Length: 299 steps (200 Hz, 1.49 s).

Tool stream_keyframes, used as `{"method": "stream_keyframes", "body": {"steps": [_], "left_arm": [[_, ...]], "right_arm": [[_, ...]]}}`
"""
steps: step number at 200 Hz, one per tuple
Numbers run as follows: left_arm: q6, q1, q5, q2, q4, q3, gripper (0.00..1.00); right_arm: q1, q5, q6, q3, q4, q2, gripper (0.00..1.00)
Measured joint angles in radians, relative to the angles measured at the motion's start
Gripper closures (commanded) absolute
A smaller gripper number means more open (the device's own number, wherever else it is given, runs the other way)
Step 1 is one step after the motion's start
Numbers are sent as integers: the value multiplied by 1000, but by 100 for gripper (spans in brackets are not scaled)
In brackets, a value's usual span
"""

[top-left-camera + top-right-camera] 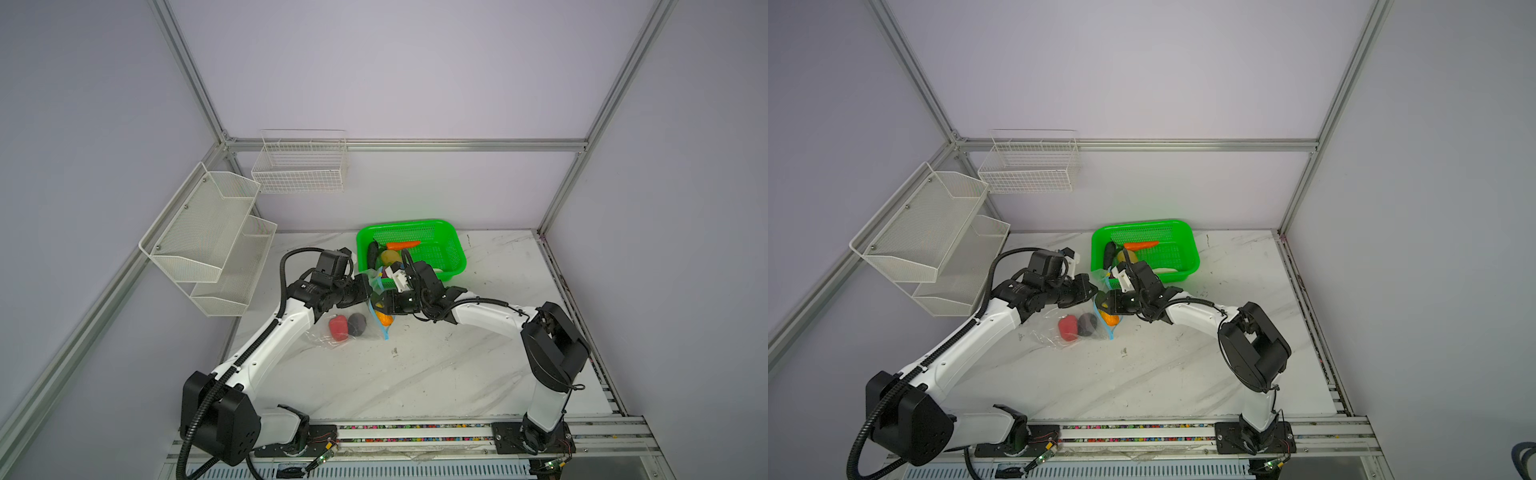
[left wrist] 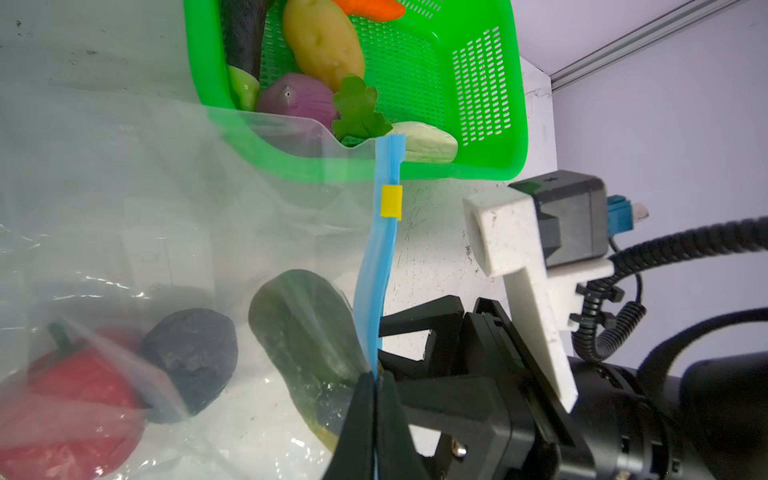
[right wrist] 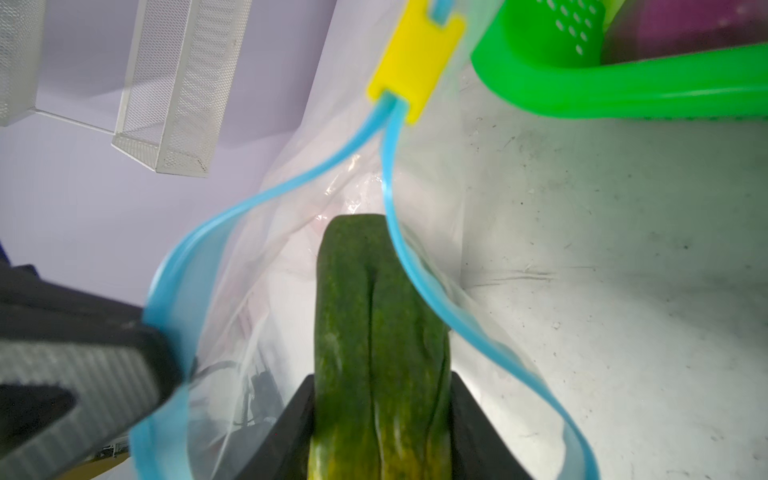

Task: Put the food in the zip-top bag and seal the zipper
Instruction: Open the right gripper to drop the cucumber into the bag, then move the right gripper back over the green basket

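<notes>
Clear bag (image 2: 166, 187) crumpled on the bench (image 1: 457, 365), just beside the green basket (image 2: 478, 170), mouth gaping. Left pincer (image 2: 374, 399) clamped fully closed on the blue zipper (image 2: 384, 249) at one lip, holding that edge up. Yellow slider (image 2: 391, 201) further along the strip, near the basket. Right pincer (image 3: 380, 415) part-way open, gripping a green vegetable (image 3: 374, 311) by its yellowing end, the far end poked through the mouth between the two zipper lips. Inside the bag, seen through the plastic: red pepper (image 2: 70, 395) and dark lump (image 2: 191, 357), touching. In the basket: potato (image 2: 324, 41), carrot (image 2: 370, 6), onion (image 2: 295, 97), eggplant (image 2: 243, 33), radish (image 2: 428, 143), green leaf (image 2: 359, 108).
</notes>
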Motion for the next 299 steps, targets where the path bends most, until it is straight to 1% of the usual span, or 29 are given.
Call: {"method": "stream_keyframes", "body": {"steps": [59, 164, 207, 239, 266, 299], "left_arm": [[0, 0, 3, -1, 1, 0, 100], [0, 0, 6, -4, 2, 0, 100], [0, 0, 6, -4, 2, 0, 100], [0, 0, 5, -4, 2, 0, 100], [0, 0, 5, -4, 2, 0, 100], [-1, 0, 0, -11, 5, -5, 100]], "right_arm": [[0, 31, 9, 0, 16, 34, 50], [0, 38, -1, 1, 14, 87, 41], [0, 31, -5, 2, 13, 91, 40], [0, -26, 8, 2, 42, 91, 44], [0, -58, 11, 2, 60, 90, 44], [0, -40, 11, 2, 31, 51, 43]]}}
